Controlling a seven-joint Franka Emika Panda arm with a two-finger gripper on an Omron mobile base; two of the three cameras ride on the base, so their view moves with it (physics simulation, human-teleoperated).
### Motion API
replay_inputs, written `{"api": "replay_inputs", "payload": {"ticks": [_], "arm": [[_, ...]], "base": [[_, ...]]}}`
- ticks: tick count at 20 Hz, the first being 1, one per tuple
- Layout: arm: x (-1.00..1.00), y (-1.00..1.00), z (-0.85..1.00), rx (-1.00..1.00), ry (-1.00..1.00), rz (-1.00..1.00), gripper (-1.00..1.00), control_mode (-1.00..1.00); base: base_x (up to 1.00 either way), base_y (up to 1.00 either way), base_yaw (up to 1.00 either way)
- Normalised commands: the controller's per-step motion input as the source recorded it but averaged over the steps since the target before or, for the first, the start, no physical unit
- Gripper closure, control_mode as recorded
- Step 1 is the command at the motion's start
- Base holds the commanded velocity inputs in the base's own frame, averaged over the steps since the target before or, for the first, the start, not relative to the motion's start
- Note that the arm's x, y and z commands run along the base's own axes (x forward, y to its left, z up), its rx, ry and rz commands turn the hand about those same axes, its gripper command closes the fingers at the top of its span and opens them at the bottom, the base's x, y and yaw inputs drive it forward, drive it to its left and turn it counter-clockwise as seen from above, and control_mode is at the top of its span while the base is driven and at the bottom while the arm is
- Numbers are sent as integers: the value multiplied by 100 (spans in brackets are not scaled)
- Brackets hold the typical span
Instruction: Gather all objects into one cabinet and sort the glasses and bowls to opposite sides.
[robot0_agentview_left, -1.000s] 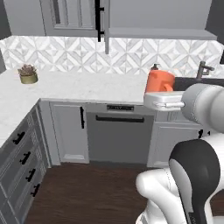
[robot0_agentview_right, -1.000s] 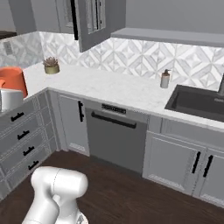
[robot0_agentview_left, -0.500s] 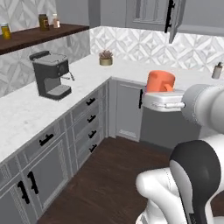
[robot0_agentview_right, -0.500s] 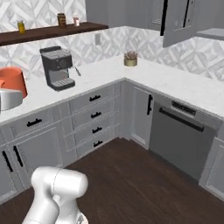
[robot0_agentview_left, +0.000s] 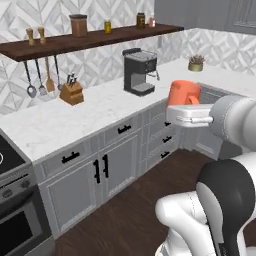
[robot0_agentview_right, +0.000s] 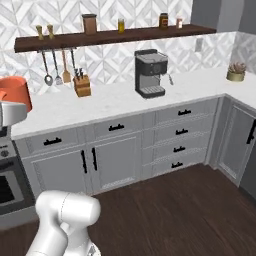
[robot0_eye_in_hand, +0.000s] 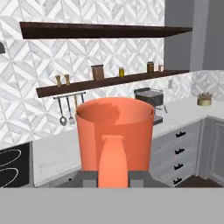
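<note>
Cup: orange cup (robot0_eye_in_hand: 115, 133), upright, open top up, held in the air at the end of the arm; in the left base view (robot0_agentview_left: 184, 93) it sits above the white wrist, in the right base view (robot0_agentview_right: 15, 92) at the left edge.
Tool: tool (robot0_eye_in_hand: 113, 171) closed on the cup; the fingertips are hidden behind it, so I cannot tell just where they press.
Where the cup is: out in front of the desk (robot0_agentview_left: 75, 117), off its surface, touching nothing but the tool.
Desk: white marble top over grey cupboards and drawers with black handles, bending round a corner at the right (robot0_agentview_right: 150, 102).
Coffee machine: dark, on the desk near the corner (robot0_agentview_right: 151, 73), seen behind the cup in the hand view (robot0_eye_in_hand: 151, 98).
Knife block: brown, on the desk by the wall (robot0_agentview_right: 82, 85).
Utensils: hanging on a rail under the shelf (robot0_agentview_right: 56, 67).
Shelf: dark wood on the tiled wall (robot0_agentview_right: 115, 36), carrying jars and small bottles.
Plant: small pot on the desk far right (robot0_agentview_right: 235, 72).
Stove: black hob at the left edge (robot0_eye_in_hand: 13, 168), oven below (robot0_agentview_left: 20, 225).
Floor: dark wood boards (robot0_agentview_right: 175, 210).
</note>
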Motion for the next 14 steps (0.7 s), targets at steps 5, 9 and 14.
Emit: {"api": "replay_inputs", "payload": {"ticks": [5, 9, 14], "arm": [[0, 0, 0, 0, 0, 0, 100, 100], [0, 0, 0, 0, 0, 0, 100, 100], [0, 0, 0, 0, 0, 0, 100, 100]], "base": [[-46, 67, 51], [-32, 66, 39], [-18, 52, 22]]}}
